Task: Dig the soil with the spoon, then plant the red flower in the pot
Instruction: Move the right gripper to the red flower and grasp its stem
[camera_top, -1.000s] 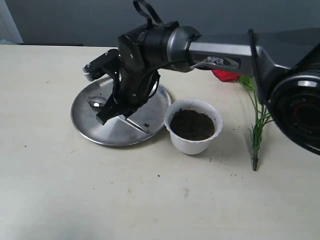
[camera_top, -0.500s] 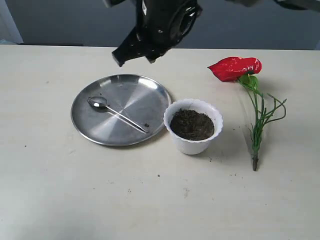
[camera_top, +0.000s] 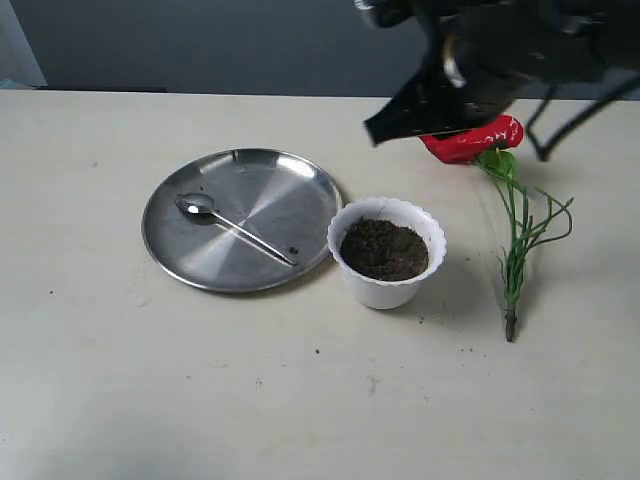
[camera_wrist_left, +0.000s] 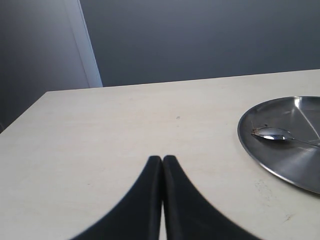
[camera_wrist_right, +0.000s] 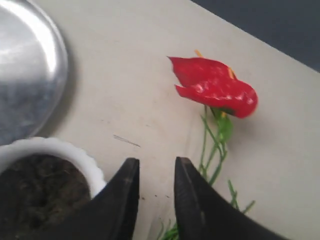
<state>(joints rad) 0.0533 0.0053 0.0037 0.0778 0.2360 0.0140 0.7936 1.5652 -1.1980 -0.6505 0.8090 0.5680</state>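
Exterior step: right gripper hung blurred at the upper right of the frame, above the red flower and empty; its jaw gap could not be read from this view.
Exterior advice: judging by where it hung, picking up the flower was the step in hand; better to grasp the thin stem below the petals, with the jaws square across it.
Exterior places: spoon lay on the steel plate at centre left; pot stood just right of the plate with the soil inside; the flower lay on the table at right, well apart from the pot.
Exterior count: one spoon, one plate, one pot, one flower.
Left wrist state: left gripper was closed, fingers pressed together on nothing, at lower centre.
Left wrist count: one spoon, one plate, at right edge.
Right wrist state: right gripper's fingers stood a little apart, empty, at lower centre.
Right wrist count: one flower at centre right, one pot at lower left.
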